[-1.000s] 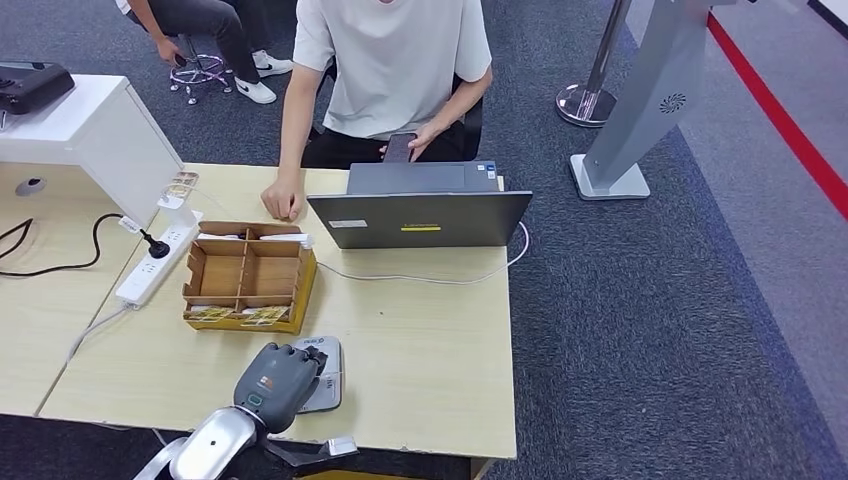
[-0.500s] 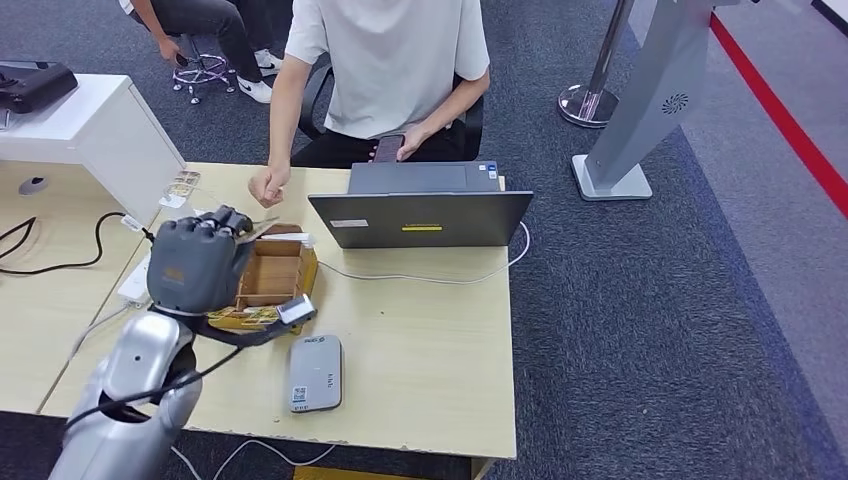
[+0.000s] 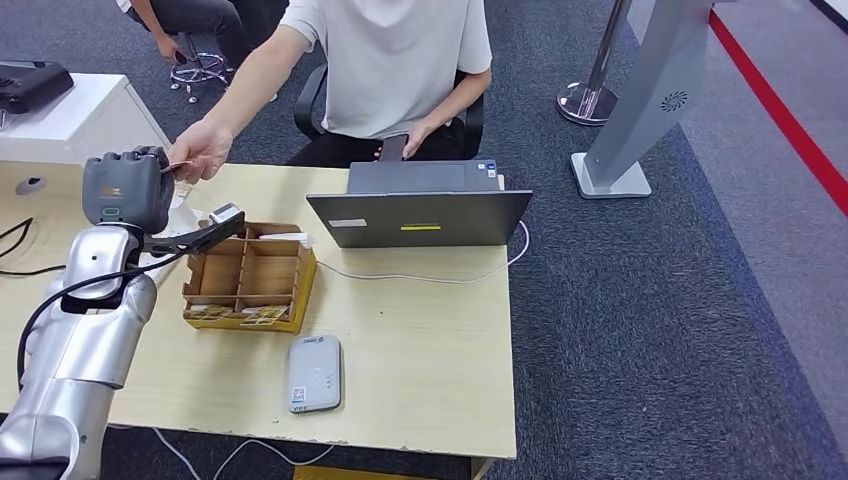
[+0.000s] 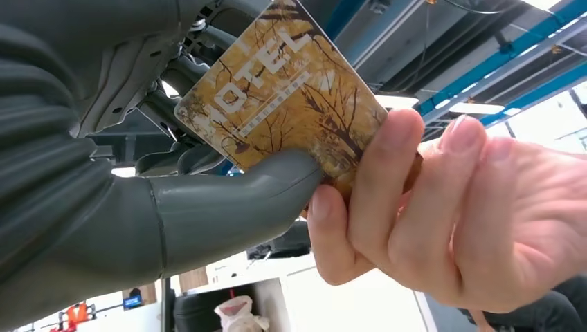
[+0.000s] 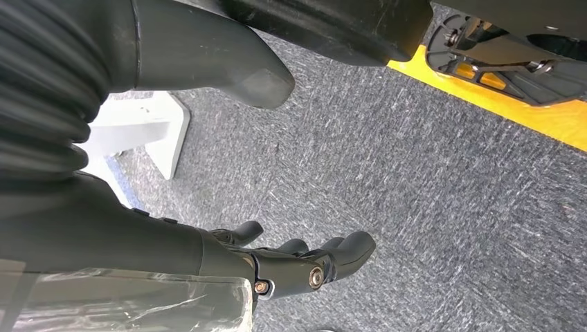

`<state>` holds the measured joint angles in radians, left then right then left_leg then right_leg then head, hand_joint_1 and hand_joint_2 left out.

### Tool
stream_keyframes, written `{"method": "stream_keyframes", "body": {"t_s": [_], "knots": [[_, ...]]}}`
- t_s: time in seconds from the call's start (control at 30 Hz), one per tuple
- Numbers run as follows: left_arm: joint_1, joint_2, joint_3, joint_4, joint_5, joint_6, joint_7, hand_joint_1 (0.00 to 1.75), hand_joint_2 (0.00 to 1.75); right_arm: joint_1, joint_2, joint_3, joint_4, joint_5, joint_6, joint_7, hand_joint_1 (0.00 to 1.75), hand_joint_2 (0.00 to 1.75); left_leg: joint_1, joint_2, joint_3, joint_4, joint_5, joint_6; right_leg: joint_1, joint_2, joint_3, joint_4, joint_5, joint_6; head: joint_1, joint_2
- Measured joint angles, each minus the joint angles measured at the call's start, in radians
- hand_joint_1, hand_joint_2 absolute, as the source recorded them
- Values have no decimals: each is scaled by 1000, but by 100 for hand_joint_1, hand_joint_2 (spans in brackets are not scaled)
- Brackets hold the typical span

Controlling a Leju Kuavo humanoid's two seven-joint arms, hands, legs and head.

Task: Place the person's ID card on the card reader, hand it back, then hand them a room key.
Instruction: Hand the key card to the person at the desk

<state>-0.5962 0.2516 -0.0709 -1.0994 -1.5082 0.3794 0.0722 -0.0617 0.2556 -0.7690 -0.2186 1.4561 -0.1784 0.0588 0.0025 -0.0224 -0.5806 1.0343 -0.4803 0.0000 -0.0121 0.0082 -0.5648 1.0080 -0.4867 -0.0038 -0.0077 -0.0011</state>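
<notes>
The room key (image 4: 280, 104), a thin, stiff, glossy card printed with a hotel name, is light and likely slippery, so an edge pinch suits it best. The left robot hand (image 3: 125, 188) pinches it between thumb and fingers above the desk (image 3: 420, 330), while the person's hand (image 4: 443, 214) grips its far edge. The right robot hand (image 5: 304, 263) hangs loosely spread, holding nothing. Half a second ago the left arm was lower, over the wooden tray (image 3: 250, 320), and the person's hand had not yet reached it.
</notes>
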Motion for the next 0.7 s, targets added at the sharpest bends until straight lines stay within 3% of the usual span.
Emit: {"method": "stream_keyframes", "body": {"t_s": [0.2,0.33,0.53,0.7], "knots": [[-2,-26,0,9,-15,-27,2,175,175,-1,0,0,0,0,5,0,0,175,0,1,-1,0,0,0,0,1,-1,0,0,0,0,0],[-1,-38,0,9,-17,-45,1,0,175,-1,0,0,0,2,6,0,0,175,0,1,-1,0,0,0,0,1,-2,0,0,0,0,0],[28,-67,0,-43,-17,-66,-24,0,175,-1,0,0,0,9,12,1,0,175,0,1,-2,0,0,0,0,1,-2,0,0,0,0,0],[137,-124,-12,-232,-16,-83,-79,0,175,-1,1,-3,-1,-2,14,2,0,175,0,1,-2,0,-1,1,0,1,-2,0,0,0,0,0]]}}
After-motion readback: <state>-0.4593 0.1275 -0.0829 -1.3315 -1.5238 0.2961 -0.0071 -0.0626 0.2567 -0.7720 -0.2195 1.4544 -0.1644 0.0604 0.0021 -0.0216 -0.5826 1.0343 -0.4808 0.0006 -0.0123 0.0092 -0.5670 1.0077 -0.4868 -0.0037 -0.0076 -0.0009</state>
